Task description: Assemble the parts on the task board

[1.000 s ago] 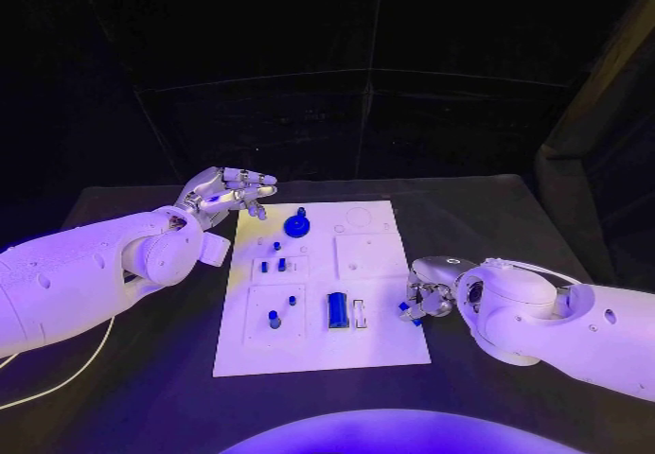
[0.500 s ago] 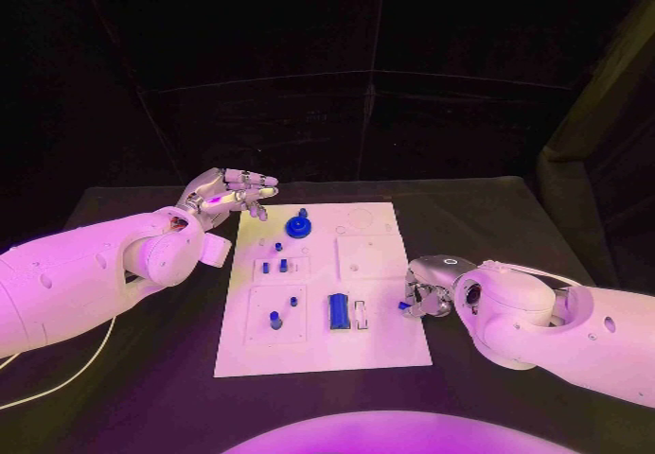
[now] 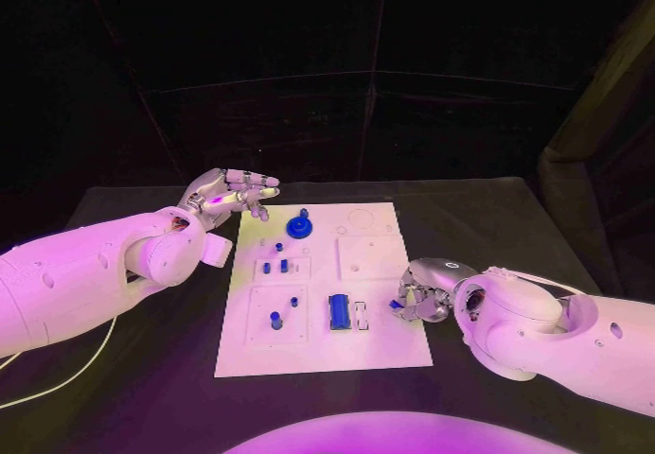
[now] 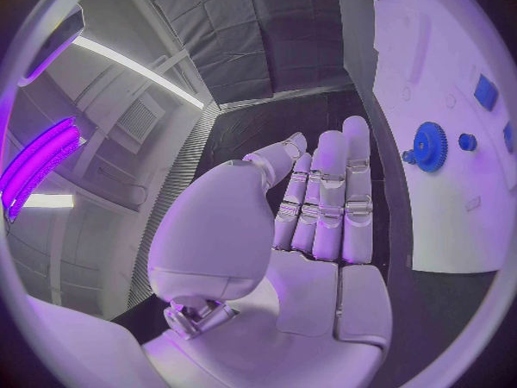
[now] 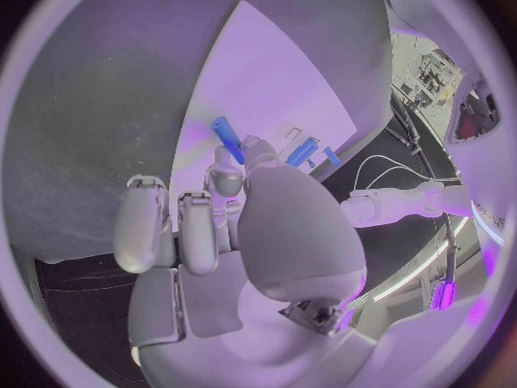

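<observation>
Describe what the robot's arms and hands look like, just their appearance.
Both arms are thick, smooth white shells with rounded, bulbous joint housings. The left arm carries small dark dots on its casing, and a thin pale cable trails below it. Each ends in a silver metallic robot hand with segmented fingers: the left robot hand and the right robot hand. The wrist views show smooth, pale palm plates.

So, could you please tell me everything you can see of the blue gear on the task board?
The blue gear is a small toothed wheel that looks like plastic, lying flat near the far end of the white task board, with a blue peg standing at its far side. In the left wrist view its teeth show plainly. Neither hand touches it.
</observation>
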